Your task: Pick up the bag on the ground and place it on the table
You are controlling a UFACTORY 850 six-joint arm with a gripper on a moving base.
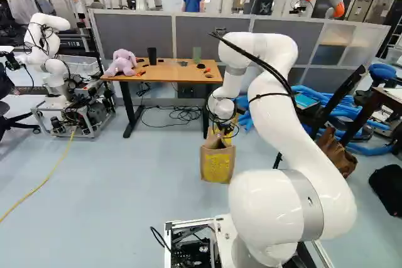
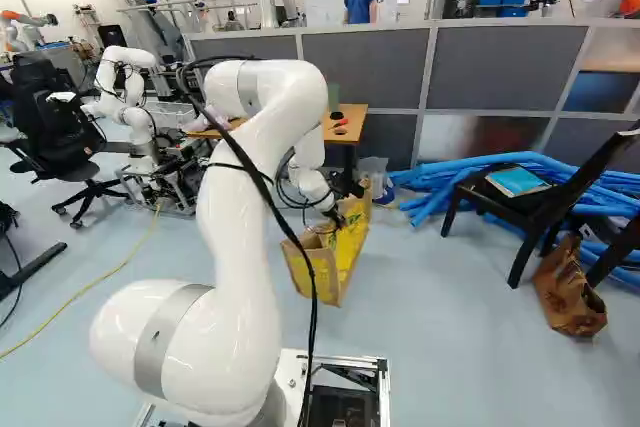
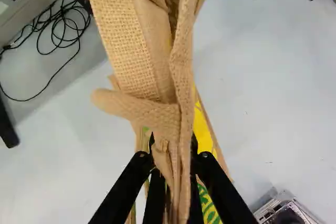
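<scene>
Presently, the pick-up is judged the step in hand: my gripper (image 3: 173,148) is clamped on the gathered upper cloth of the bag (image 1: 217,165), one finger pressing from each side. The bag is to the near right of the table (image 1: 168,73), standing roughly upright in the left base view and tilted in the right base view. Whether its bottom clears the floor (image 1: 138,174), I cannot tell. Placement is outstanding. The next move calls for a straight lift until the bag's bottom is above table height, then a carry to the far left, over the near edge. A landing spot must be chosen short of the pink stuffed toy (image 1: 123,63) and the black cup (image 1: 152,56), and I should let go only once the bag is supported. Risk noted: the soft cloth may fold or swing, and the bottom may catch the table edge. As to markings, the bag's yellow panel carries green print, partly hidden by folds; I record no wording or brand from it.
</scene>
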